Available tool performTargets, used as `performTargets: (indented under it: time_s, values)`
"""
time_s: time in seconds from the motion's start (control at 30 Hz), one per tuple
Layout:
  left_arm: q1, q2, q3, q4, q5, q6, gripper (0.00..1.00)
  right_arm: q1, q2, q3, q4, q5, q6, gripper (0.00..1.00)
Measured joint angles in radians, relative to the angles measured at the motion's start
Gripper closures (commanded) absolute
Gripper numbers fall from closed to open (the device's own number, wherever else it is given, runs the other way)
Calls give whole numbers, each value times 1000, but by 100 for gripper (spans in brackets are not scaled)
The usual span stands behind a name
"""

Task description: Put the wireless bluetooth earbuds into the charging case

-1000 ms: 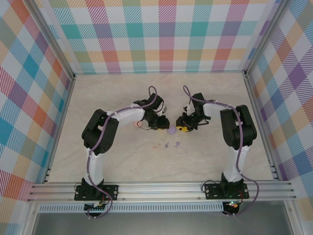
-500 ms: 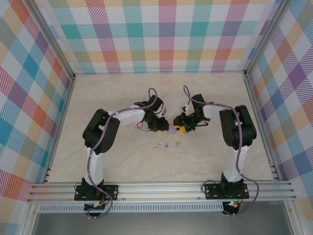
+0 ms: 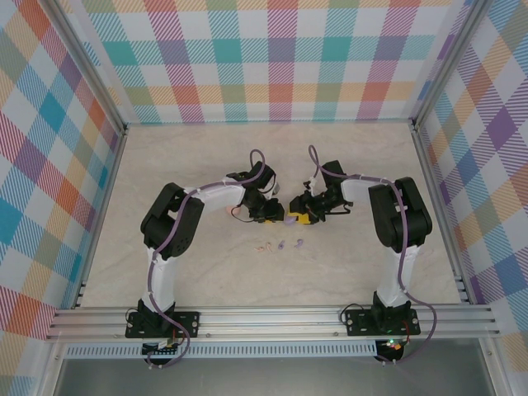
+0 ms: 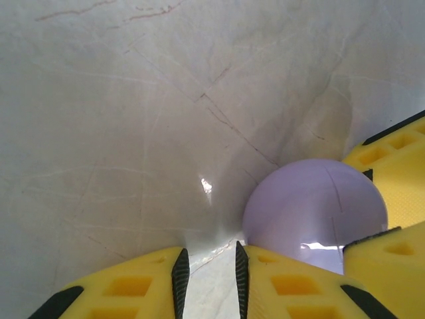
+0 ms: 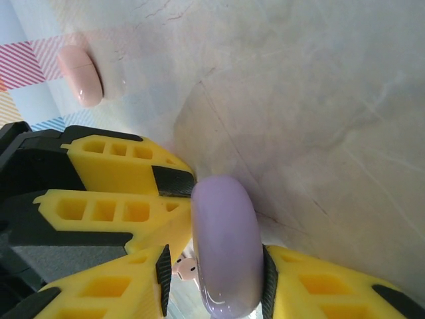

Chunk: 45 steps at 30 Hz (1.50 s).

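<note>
Right wrist view has the right claw (image 5: 212, 266) part open around the lilac case (image 5: 224, 246), which stands on edge with a pad at one flat face and a gap at the other. The yellow fingers of the left claw (image 5: 174, 193) come in from the left and reach the case's rim. From the left wrist view, the left claw's fingers are drawn almost together, with only a slit between them and nothing to be seen in it. The case sits just beyond its right-hand finger, and a fine seam line across its face suggests the lid is still closed. A pink case (image 5: 78, 76) lies flat on the table well apart from this. In the top external view the earbuds (image 3: 281, 245), tiny pink and lilac pieces, lie loose on the table nearer the arm bases, apart from both claws. As far as can be judged the task has barely begun: no earbud is in a case, and the lilac case has yet to be opened. Compared with a second ago, the two claws have drawn closer together. The lilac case, then a plain disc visible between them from above, is now nearly hidden where they meet, while the earbuds have kept their places.
</note>
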<state>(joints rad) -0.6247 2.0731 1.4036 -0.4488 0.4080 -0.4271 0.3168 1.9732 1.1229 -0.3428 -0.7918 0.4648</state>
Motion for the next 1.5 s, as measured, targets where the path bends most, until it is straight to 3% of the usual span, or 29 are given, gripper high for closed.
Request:
performTargets:
  time_s: [0.47, 1.1, 1.5]
  values:
    - [6, 12, 13, -11, 18, -11, 72, 14, -42, 17, -24, -5, -1, 51]
    - [41, -11, -64, 90, 73, -87, 71, 37, -40, 61, -25, 17, 29, 55]
    - [52, -57, -118, 126, -18, -108, 74, 71, 9, 123, -17, 45, 53, 58]
